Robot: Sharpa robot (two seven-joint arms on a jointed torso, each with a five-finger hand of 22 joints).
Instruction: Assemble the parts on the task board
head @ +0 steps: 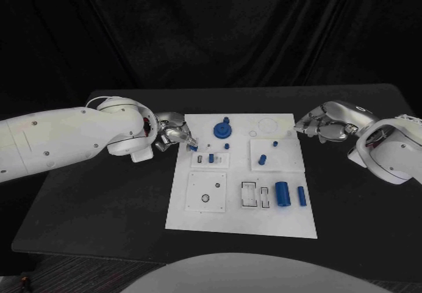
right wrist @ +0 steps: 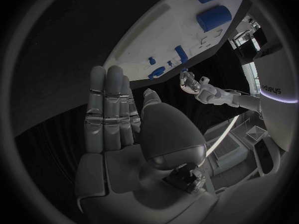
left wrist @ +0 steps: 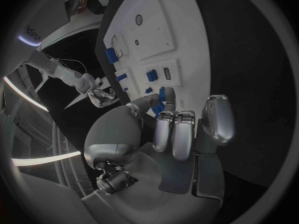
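Two hands flank the task board, one pinching a blue part

From the left edge of the head view comes the left arm, its left hand [head: 172, 135] reaching over the board's far left corner. In the left wrist view the thumb and one finger [left wrist: 167, 98] meet around a small blue part [left wrist: 161, 100], while the other fingers lie side by side, curled slightly downward.

Next comes the task board [head: 202, 223], a white plate in the middle of the black table [head: 97, 207]. Near its far edge stands a round blue disc with a knob [head: 222, 129], with a small blue peg [head: 227, 146] just below it. A small white block beneath that carries a short blue piece [head: 211, 158]. Toward the board's right side, two more blue pegs [head: 262, 160] stand on a raised white square. Lower down, a thick blue cylinder [head: 282, 194] lies beside a thinner blue rod [head: 302, 195], close together but apart.

At the right, the right hand [head: 324, 125] hovers just off the board's far right corner, holding nothing. The right wrist view shows its fingers [right wrist: 107, 109] straight and pressed together, the thumb set slightly apart.
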